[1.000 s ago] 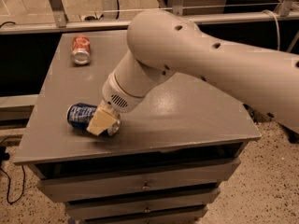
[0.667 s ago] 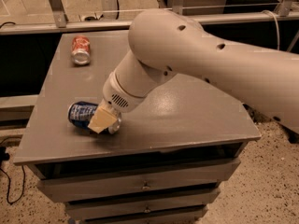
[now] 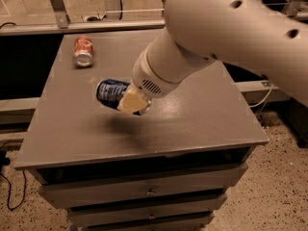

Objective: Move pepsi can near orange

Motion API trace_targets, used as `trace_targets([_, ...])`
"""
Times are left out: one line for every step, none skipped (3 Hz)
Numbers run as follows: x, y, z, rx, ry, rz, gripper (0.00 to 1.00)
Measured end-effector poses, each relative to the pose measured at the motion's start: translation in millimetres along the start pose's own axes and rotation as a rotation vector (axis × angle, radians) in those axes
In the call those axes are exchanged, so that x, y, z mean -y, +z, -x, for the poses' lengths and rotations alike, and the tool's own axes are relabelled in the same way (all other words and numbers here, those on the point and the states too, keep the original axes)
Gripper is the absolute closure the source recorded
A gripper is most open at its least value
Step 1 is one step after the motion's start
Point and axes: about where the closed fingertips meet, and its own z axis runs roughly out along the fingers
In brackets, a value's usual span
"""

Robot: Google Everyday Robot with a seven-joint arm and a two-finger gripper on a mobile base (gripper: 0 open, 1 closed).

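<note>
Overhead, you had the white arm (image 3: 231, 37) reaching in from the far right corner and covering most of that corner of the worktop. The grey worktop (image 3: 202, 117) showed bare room along its near edge, its right edge and the whole near-left corner. Below the near edge ran a stack of grey drawers (image 3: 149, 191), and a speckled floor (image 3: 284, 177) lay to the right of the cabinet. A metal rail (image 3: 96, 25) crossed behind the far edge.

Your gripper (image 3: 134, 102) sat left of the worktop's middle, its tan fingers closed on the pepsi can (image 3: 109, 90). The can lay on its side in that grip, one end facing the left edge, with a shadow on the surface beneath it. Its white marks on dark blue could not be read. A red can (image 3: 83, 51) lay on its side near the far-left corner, well apart from the gripper; its label could not be read either.
</note>
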Motion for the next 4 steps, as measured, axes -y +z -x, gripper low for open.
trace_targets([31.0, -25.9, -32.1, -0.030, 0.000, -0.071, 1.00])
trace_targets([63.8, -34.7, -71.3, -0.053, 0.009, -0.099, 1.00])
trace_targets([95.2, -30.1, -100.2, -0.061, 0.020, -0.104, 1.00])
trace_targets([129.3, -23.7, -112.0, -0.061, 0.014, -0.122, 1.00])
